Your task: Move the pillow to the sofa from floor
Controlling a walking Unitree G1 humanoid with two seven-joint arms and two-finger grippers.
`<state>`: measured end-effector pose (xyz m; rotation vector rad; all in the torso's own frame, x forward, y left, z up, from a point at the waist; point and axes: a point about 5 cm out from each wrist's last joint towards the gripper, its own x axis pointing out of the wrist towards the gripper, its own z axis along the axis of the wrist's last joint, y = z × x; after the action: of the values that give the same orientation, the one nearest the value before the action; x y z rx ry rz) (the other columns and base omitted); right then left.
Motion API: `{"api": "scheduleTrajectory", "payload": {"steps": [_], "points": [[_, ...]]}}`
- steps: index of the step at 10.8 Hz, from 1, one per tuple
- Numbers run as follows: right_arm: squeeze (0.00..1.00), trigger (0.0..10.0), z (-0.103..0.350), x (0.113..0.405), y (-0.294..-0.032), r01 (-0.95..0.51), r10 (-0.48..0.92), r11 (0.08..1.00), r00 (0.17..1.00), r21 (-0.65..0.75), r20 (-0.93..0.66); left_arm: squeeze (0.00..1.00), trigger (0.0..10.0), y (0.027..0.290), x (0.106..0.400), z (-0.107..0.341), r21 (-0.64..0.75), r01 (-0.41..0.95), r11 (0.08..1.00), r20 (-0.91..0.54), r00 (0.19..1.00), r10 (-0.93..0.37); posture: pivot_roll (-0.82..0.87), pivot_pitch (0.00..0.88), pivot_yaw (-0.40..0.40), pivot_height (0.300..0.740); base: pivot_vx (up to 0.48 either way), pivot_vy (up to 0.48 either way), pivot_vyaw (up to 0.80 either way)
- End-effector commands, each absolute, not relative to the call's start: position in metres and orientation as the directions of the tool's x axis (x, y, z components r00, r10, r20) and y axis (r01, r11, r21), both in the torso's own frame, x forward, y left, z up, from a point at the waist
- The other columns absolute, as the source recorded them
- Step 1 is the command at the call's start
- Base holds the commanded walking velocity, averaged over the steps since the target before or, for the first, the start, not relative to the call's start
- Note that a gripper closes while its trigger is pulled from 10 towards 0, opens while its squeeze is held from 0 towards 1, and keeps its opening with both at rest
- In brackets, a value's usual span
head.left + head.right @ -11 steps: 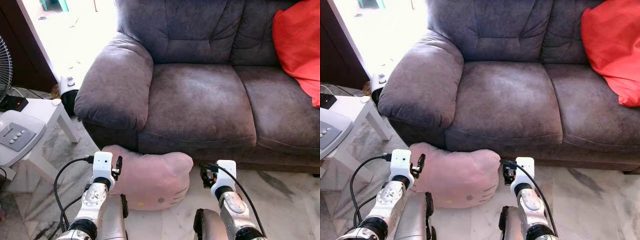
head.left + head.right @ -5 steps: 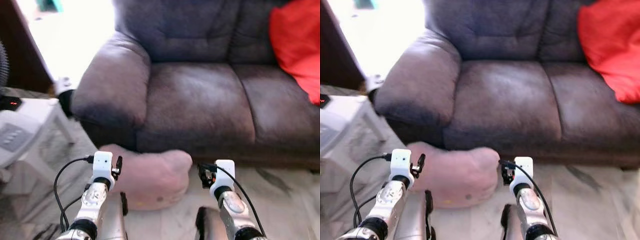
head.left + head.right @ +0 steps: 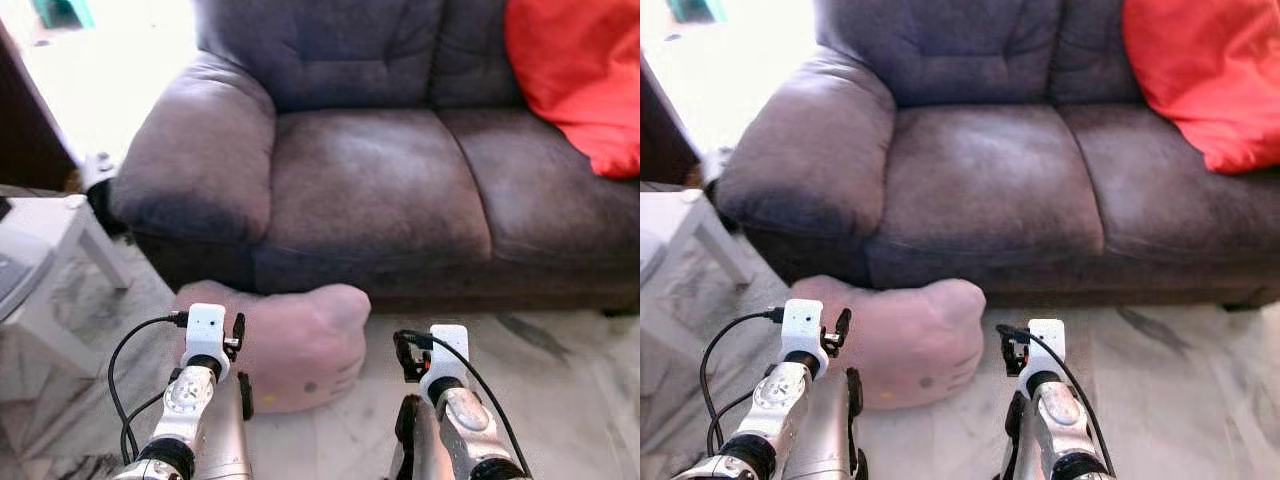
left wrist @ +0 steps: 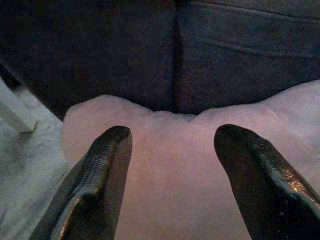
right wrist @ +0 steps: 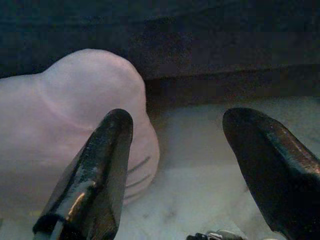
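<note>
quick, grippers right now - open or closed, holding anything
Left gripper: open, holding nothing, fingers spread in front of the pink pillow.
Right gripper: open, holding nothing, beside the pillow's end, over the floor.

The pillow (image 3: 285, 340) lies on the floor (image 3: 560, 380) against the front of the sofa (image 3: 370, 190), below its left armrest. A cushion (image 3: 575, 80) rests on the sofa's right end, and a table (image 3: 45, 270) stands left of the sofa.
</note>
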<state>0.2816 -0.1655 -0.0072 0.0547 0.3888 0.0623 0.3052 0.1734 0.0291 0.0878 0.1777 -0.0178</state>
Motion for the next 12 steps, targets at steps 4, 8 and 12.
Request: {"api": "scheduleTrajectory", "payload": {"steps": [4,8,12], "points": [[0.00,10.0,-0.012,0.280,-0.156,-0.099,0.135,0.989,0.898,0.105,-0.419,0.00,10.0,0.175,0.303,0.024,0.098,0.027,0.995,-0.215,0.976,-0.005,0.12,0.137,-0.039,0.502,0.000,0.000,0.00],[0.67,10.0,0.006,0.302,-0.141,-0.238,0.261,0.965,0.871,0.107,-0.416,0.00,10.0,0.176,0.306,0.030,0.078,0.014,0.997,-0.181,0.983,0.001,0.15,0.166,-0.050,0.502,0.000,0.000,0.00],[1.00,10.0,0.024,0.318,-0.127,-0.412,0.432,0.900,0.808,0.140,-0.400,0.00,10.0,0.181,0.310,0.046,0.031,-0.016,0.999,-0.107,0.994,0.019,0.18,0.236,-0.059,0.502,0.000,0.000,0.00]]}}
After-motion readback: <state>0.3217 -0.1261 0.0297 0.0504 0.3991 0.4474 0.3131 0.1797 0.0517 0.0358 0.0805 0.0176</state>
